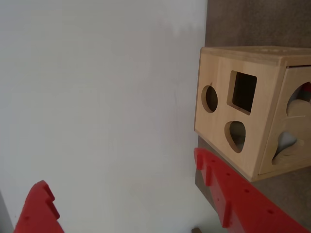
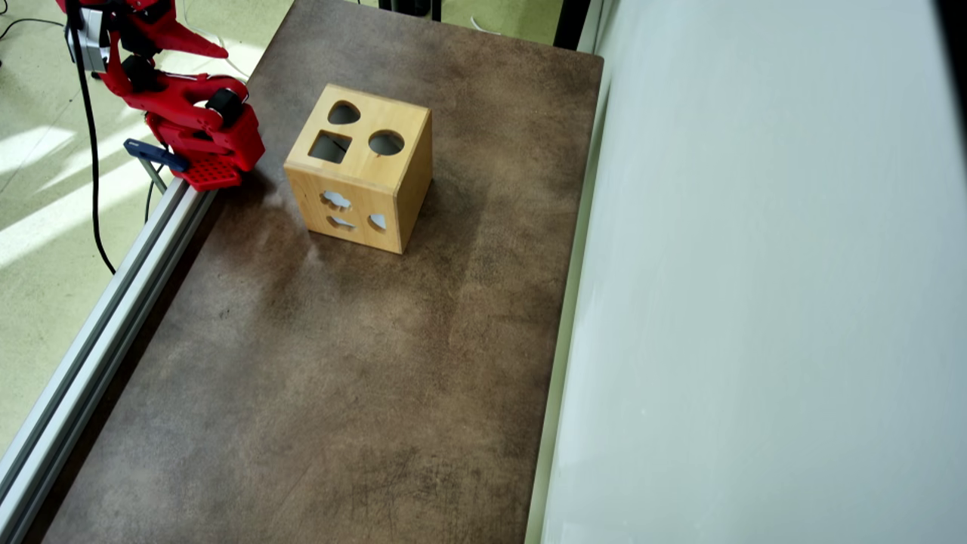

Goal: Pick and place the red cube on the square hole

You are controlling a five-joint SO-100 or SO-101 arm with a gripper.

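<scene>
**Arm parked, block nowhere to be seen**

The red arm (image 2: 189,121) sits folded at the far left edge of the brown tabletop (image 2: 340,393), clamped beside an aluminium rail (image 2: 98,332). In the wrist view the gripper (image 1: 131,204) shows two red fingers (image 1: 238,199) spread wide apart, with nothing between them but the pale wall (image 1: 97,97) behind.

The wooden box (image 2: 359,170) stands just beside the arm's base, toward the far end of the tabletop. Its top face carries three cutouts, and the square hole (image 2: 330,146) is the one nearest the arm, with the round cutout (image 2: 386,142) and the teardrop cutout (image 2: 344,113) alongside. In the wrist view the same square hole (image 1: 243,91) lies up and to the right of the open fingers.

The red cube appears in neither view on the tabletop. A patch of red shows through a side opening of the box (image 1: 305,90) in the wrist view, but whether that is the cube cannot be told. If it is, the placing looks already done; if not, the cube must be found before any grasp.
</scene>
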